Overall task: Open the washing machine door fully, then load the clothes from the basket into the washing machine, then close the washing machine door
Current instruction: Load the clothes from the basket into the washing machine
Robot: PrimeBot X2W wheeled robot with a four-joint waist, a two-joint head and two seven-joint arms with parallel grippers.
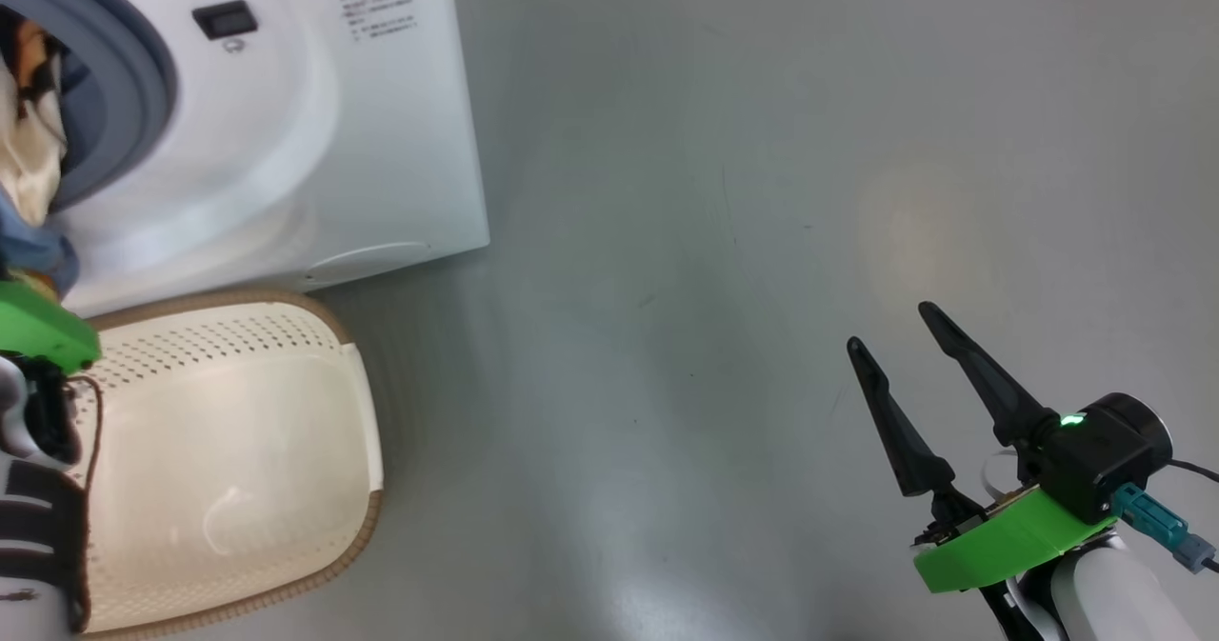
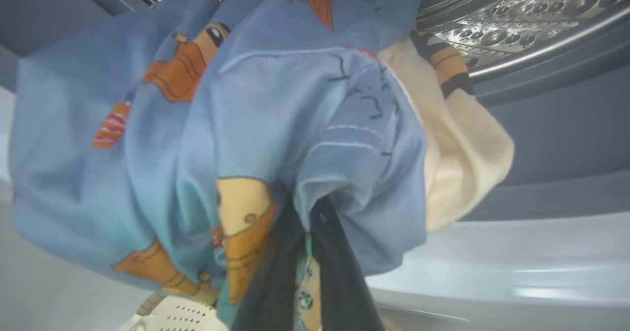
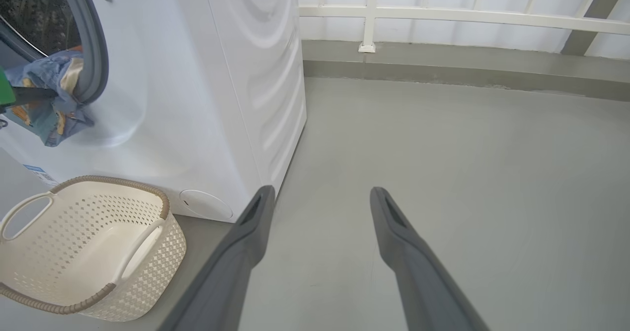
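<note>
**A:** Where do we have the clothes [image 2: 275, 114] now?

**B:** They are bunched at the mouth of the washing machine [image 1: 381, 146], lying on the grey gasket [image 1: 133, 79]. One fold hangs outside over the white front. The basket [image 1: 219, 300] stands just below, its cream bottom bare.

**A:** And our grippers?

**B:** Our left gripper [image 2: 311, 210] has its fingers pressed together on a gathered fold of the blue fabric. Our right gripper [image 1: 888, 327] has its fingers spread with nothing between them, over the grey floor [image 1: 714, 241] well apart from the machine.

**A:** How do we expect the garment to handle?

**B:** We judge it light, soft and limp. It sags around whatever point we pinch, and the loose parts trail.

**A:** So where do we take hold?

**B:** On a thick bunched fold near the middle, several layers at once. A single thin edge could slip out. The hanging flap could also drag on the rubber gasket and not follow into the steel drum [image 2: 517, 16].
</note>
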